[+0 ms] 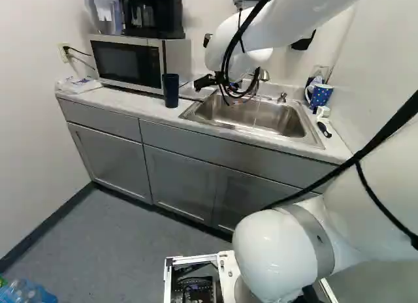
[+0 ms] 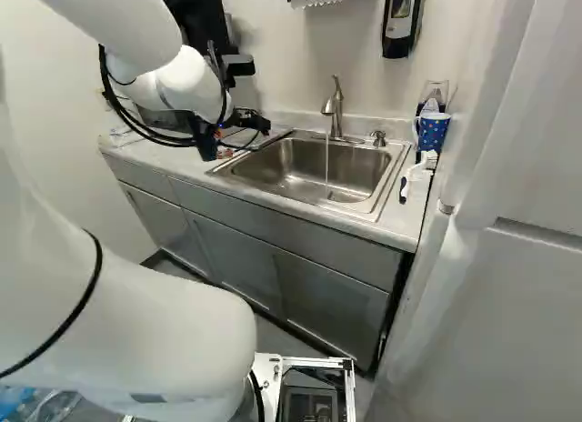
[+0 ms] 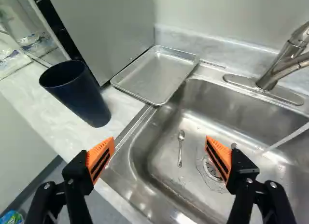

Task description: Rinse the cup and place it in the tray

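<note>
While water (image 2: 327, 158) runs from the faucet (image 2: 335, 108) into the metal sink (image 2: 377, 199), the white arm (image 2: 182, 84) reaches over the counter (image 1: 150, 108) with its fingers (image 2: 257, 125) wide apart and nothing between them. In the wrist view both orange pads (image 3: 100, 159) are plain to see, well separated, over the near edge of the sink. The dark blue cup (image 3: 79, 96) stands on the counter, ahead of the fingers and off to one side, its open mouth up and neither pad touching it. At the left base view it sits between the near corner of the microwave (image 1: 127, 61) and the sink. The tray (image 3: 157, 72), a shallow metal one, lies on the counter between the microwave's side and the sink, with one long edge along the basin, near the cup but apart from it. Down in the sink, a spoon (image 3: 180, 149) lies beside the drain (image 3: 212, 170). On the far side of the sink from the cup (a rather crowded corner, this) are a blue mug (image 2: 433, 131) with spots and a white-and-black brush (image 2: 417, 172), both to the right of the basin in the right base view.
</note>
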